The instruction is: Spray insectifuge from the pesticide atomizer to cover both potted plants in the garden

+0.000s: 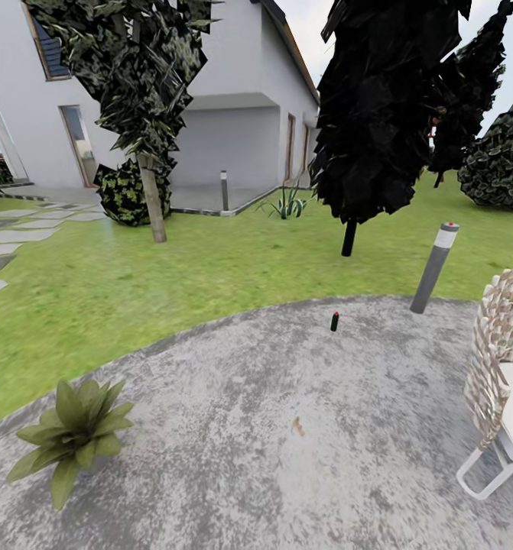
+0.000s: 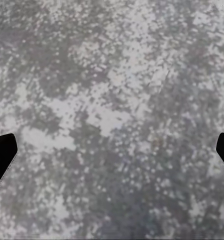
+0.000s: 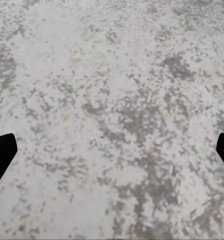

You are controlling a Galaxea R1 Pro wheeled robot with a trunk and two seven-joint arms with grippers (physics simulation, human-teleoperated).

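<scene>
Rough mottled stone patio (image 1: 287, 428), woven wicker chair (image 1: 501, 351)

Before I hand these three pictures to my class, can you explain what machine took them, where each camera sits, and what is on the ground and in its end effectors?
These are simulator renders from a wheeled robot with two arms. The large picture comes from a camera on its head, looking out over a garden. On the round grey patio stands the pesticide atomizer, a small dark bottle with a red top, some way ahead. One potted plant sits near the left, a grey bollard lamp stands at the patio's edge, and a wicker chair is at the right. Behind are lawn, trees and a white house.

The two small pictures come from cameras on the wrists, looking down at paving. The dark shapes at the sides are the fingers of the left end effector and those of the right end effector. Both are spread wide and hold nothing.
</scene>
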